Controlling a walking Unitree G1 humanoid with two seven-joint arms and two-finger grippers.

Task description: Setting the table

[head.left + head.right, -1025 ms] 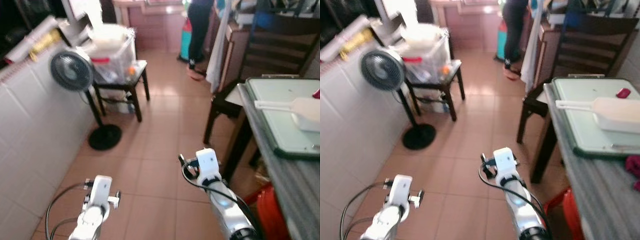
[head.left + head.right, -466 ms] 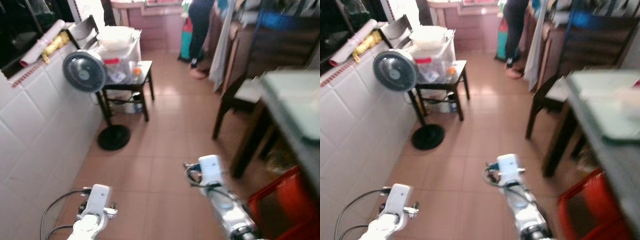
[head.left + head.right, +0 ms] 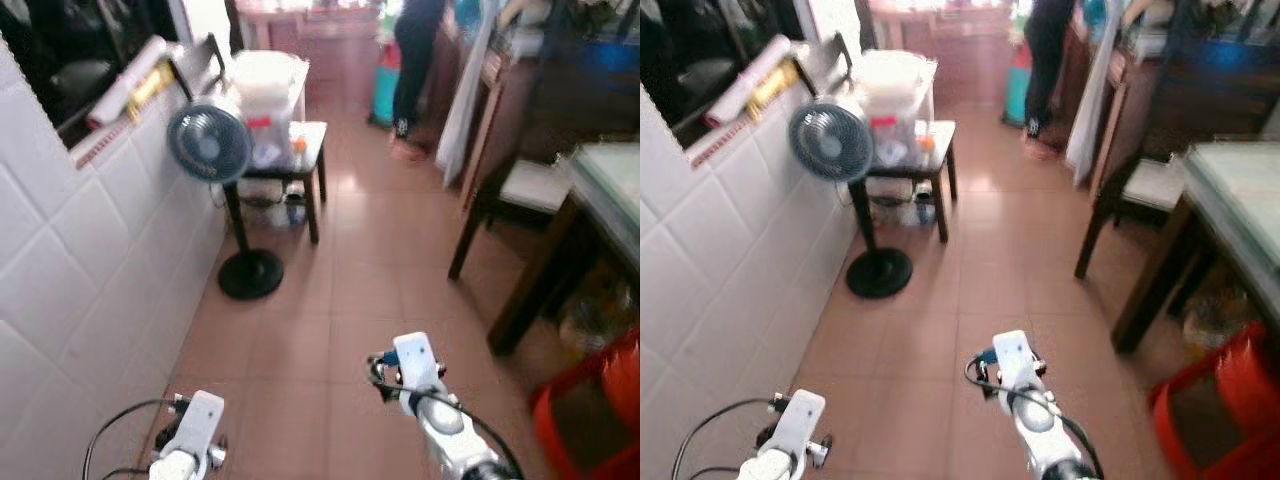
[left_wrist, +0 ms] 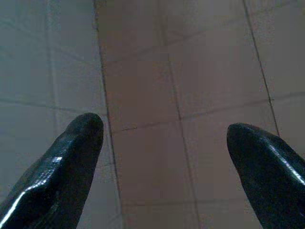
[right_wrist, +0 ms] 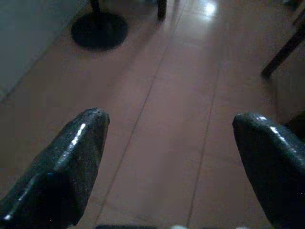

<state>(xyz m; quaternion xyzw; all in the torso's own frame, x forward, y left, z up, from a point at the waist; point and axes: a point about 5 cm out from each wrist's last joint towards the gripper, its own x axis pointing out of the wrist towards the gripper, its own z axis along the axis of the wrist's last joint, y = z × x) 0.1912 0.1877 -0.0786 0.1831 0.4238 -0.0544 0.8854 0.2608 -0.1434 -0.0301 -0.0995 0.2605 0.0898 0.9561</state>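
Nearest, the left pincer (image 4: 162, 157) and right pincer (image 5: 169, 157) both hang wide and empty over the terracotta-tiled floor (image 3: 330, 330). The grey-topped dark-legged bench (image 3: 600, 190), where the setting belongs, lies ahead to the right, nearer the right arm. Farther off stand a black pedestal fan (image 3: 210, 145) and a person (image 3: 415, 60).
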